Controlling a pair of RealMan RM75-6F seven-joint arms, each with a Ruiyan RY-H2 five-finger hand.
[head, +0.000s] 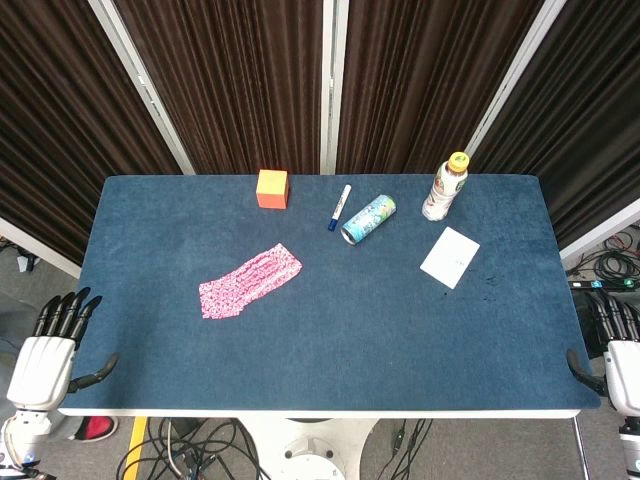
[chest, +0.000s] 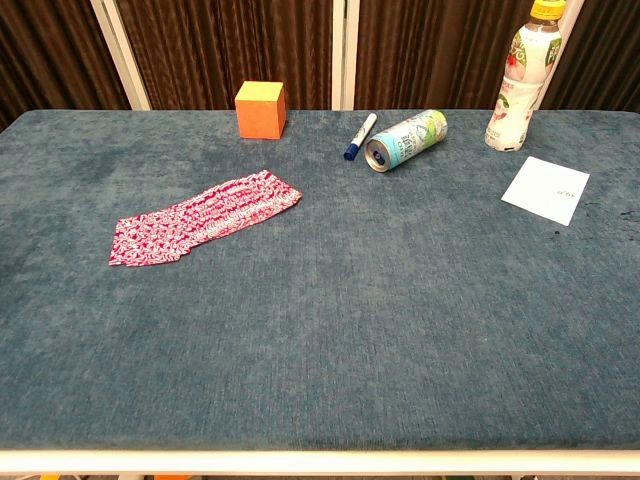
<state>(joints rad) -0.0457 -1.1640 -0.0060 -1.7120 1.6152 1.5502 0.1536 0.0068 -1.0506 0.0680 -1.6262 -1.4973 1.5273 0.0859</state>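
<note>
While both hands hang off the near corners of the tabletop (head: 330, 330), nothing is held. In the head view the left hand (head: 45, 365) sits at about 8 o'clock off the blue surface, fingers (head: 65, 310) stretched forward and close together, thumb pointing in toward the table edge. The right hand (head: 620, 360) sits at about 4 o'clock, cut by the frame edge; its fingers also look stretched and empty, though only part of them shows. The chest view shows neither hand.

The thing nearest the left hand is the red patterned cloth (head: 250, 282), lying flat and slightly folded at about 10 o'clock from the table's centre, well apart from the hand. Nearest the right hand is the white card (head: 450, 257) at about 2 o'clock. Further back stand an orange cube (head: 272, 188) at 11 o'clock, a marker (head: 339, 207) and a can on its side (head: 368, 219) near 12 o'clock just beside each other, and an upright bottle (head: 444, 188) at 1 o'clock.

A judgement on reaching for the cloth: it is thin and limp against a napped surface, so the left hand would do best coming in low from the near side, fingers apart, pinching a raised fold rather than pressing flat.
</note>
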